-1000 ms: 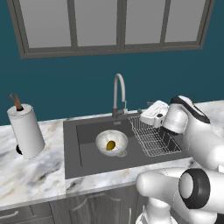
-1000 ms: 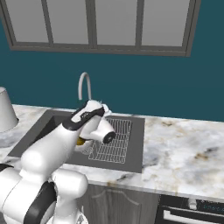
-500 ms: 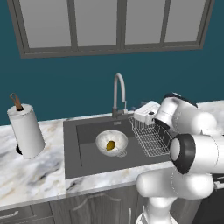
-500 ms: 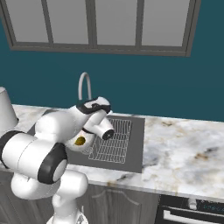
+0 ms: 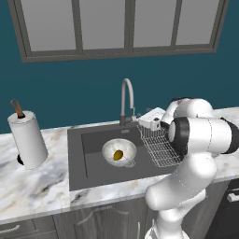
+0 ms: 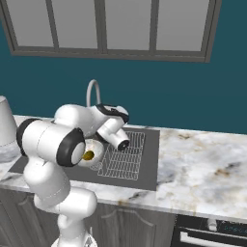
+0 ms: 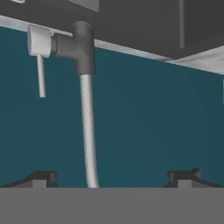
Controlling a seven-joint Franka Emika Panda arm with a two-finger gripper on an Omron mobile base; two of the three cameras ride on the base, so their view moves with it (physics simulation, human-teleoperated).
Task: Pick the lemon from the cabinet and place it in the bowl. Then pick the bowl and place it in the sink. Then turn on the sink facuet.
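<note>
— What's on the worktop (image 5: 37, 182) from where you stand?

— Marble, with the sink (image 5: 88, 154) sunk into it, a dark grey basin. A wire rack (image 5: 158, 147) lies along its right side. To the left, well apart, a paper towel roll (image 5: 27, 139) stands upright on its holder.

— And the bowl?

— The bowl (image 5: 119, 152) sits on the sink floor, just beside the rack, white and round. The lemon (image 5: 118, 154) lies inside it.

— Where's the arm?

— Bent over the rack, with the end effector (image 5: 150, 122) near the base of the sink facuet (image 5: 126, 100), a little to its right and not touching. In the hand view the two fingertips (image 7: 41, 177) stand spread wide apart with nothing between them, and the spout runs between them further off, with its small lever (image 7: 40, 59) sticking out to one side.

— Any brand or lettering on anything?

— None that I can read. There's a tiny red dot on the faucet's dark body; too small to tell more.
</note>
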